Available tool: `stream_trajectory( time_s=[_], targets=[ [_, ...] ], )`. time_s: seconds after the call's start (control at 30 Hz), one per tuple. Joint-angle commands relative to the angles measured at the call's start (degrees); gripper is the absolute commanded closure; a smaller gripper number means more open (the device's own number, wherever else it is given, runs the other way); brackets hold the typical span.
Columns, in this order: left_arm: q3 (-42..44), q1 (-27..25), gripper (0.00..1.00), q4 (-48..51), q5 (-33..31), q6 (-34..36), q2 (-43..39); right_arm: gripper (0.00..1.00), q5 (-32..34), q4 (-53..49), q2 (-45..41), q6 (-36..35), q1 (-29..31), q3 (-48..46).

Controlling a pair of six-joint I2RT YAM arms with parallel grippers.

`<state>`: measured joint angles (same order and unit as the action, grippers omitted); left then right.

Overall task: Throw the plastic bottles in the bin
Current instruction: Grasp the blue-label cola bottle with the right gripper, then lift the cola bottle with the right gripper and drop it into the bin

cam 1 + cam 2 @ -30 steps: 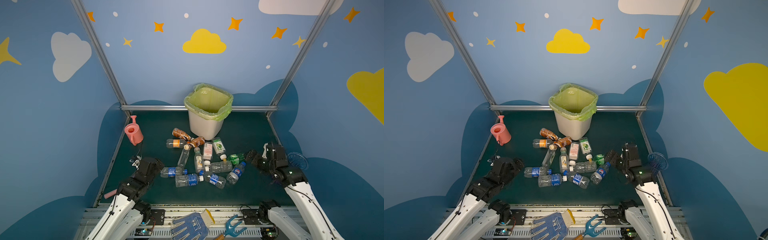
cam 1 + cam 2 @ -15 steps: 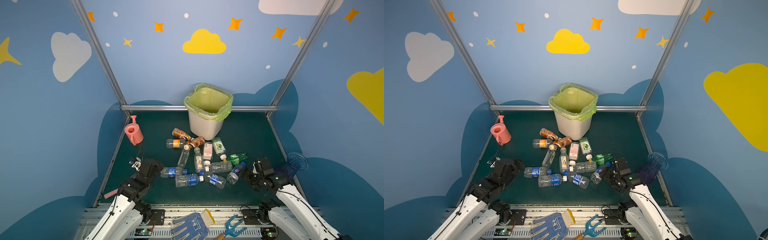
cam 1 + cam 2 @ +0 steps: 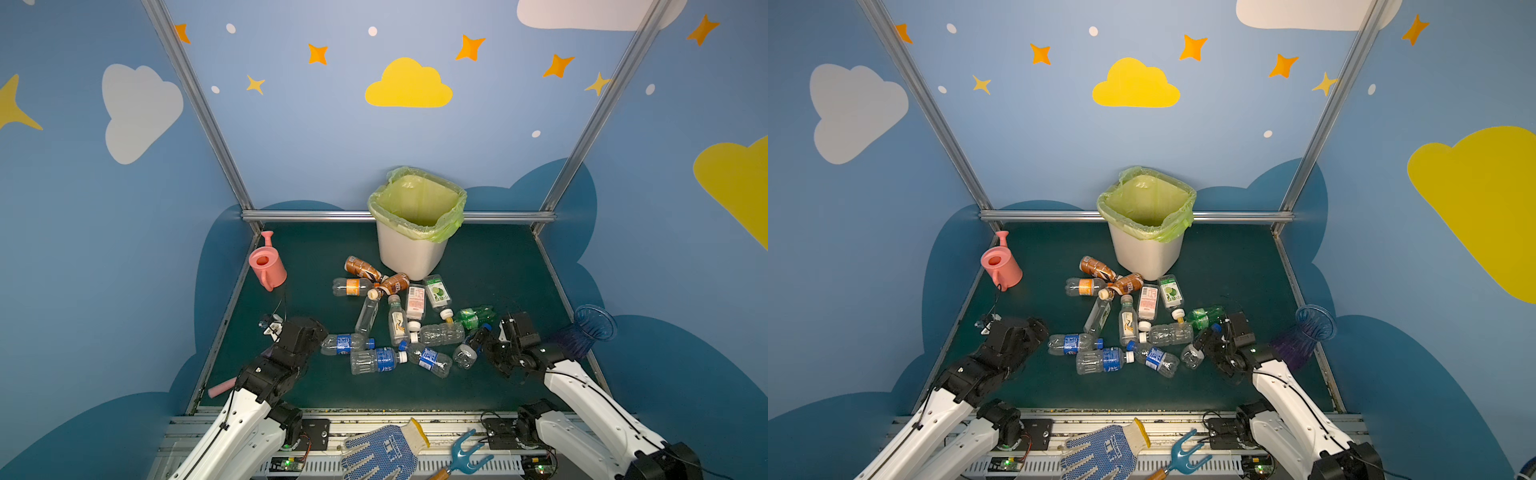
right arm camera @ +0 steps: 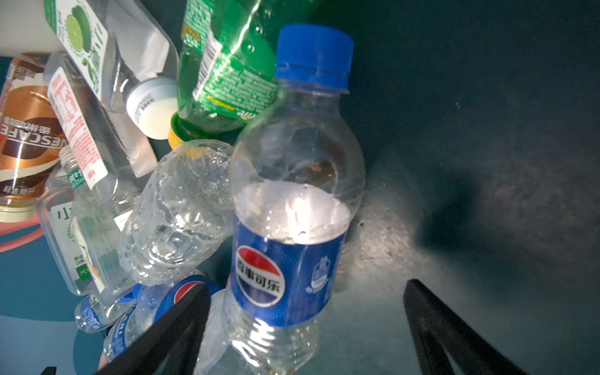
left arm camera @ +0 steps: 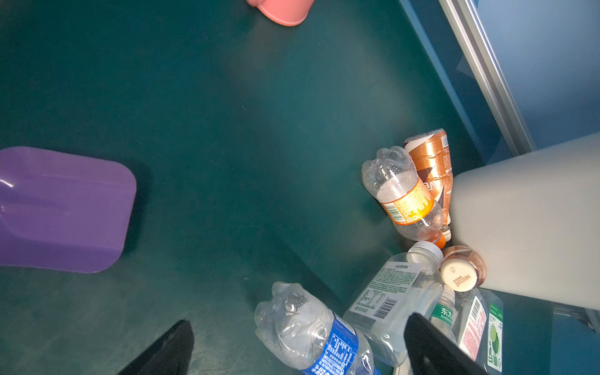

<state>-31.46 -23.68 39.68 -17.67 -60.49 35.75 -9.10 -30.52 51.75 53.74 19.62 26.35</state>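
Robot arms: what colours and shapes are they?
The left arm and right arm have smooth white shells with black joints. The left gripper and right gripper are black, with flat tapering jaws. Thin black cables run along the white parts.

In the right wrist view, NESCAFE is read, inverted, on the brown-labelled bottle [image 4: 27, 139]; the Pepsi roundel with 百事可乐 is printed on the blue-labelled bottle [image 4: 285, 272]; "ite" is legible on the green bottle [image 4: 227, 74]. In the left wrist view, 东方 is noted on the green-banded bottle [image 5: 443, 313].
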Motion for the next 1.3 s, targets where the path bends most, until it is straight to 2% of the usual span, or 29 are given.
stream_trajectory(
  time_s=[0.0, 0.37, 0.5, 0.67, 0.87, 0.97, 1.07, 1.27],
  targets=[
    [0.92, -0.14, 0.0, 0.48, -1.16, 0.55, -0.61, 0.1, -0.56, 2.96, 2.63, 0.43, 0.34, -0.2],
    [2.28, -0.14, 0.0, 0.49, -1.22, 0.37, -2.26, 0.21, -0.57, 5.21, 10.13, -0.29, 0.33, 0.23],
    [2.28, -0.11, 0.0, 0.34, -1.53, 0.85, -2.34, 0.31, -0.15, 5.24, 11.1, -0.64, 0.33, 0.02],
    [2.46, -0.14, 0.0, -0.13, -1.79, 1.16, -2.38, 0.49, 0.32, 4.78, 10.0, -0.91, 0.33, -0.16],
    [2.99, -0.14, 0.0, -0.44, -2.62, 1.26, -2.8, 0.49, 1.52, -0.09, 4.23, -2.96, 0.25, 3.89],
    [2.9, -0.14, 0.0, -0.24, -2.97, 1.3, -2.87, 0.5, 4.42, -4.4, 0.47, -4.8, 0.25, 9.34],
    [2.55, -0.1, 0.0, 0.04, -3.66, 1.55, -3.14, 0.52, 7.5, -6.63, -2.6, -10.1, -0.54, 17.79],
    [2.46, 0.31, 0.0, -0.56, -4.81, 3.05, -3.93, 0.52, 8.8, -9.27, 1.74, -23.65, -7.33, 45.5]
  ],
)
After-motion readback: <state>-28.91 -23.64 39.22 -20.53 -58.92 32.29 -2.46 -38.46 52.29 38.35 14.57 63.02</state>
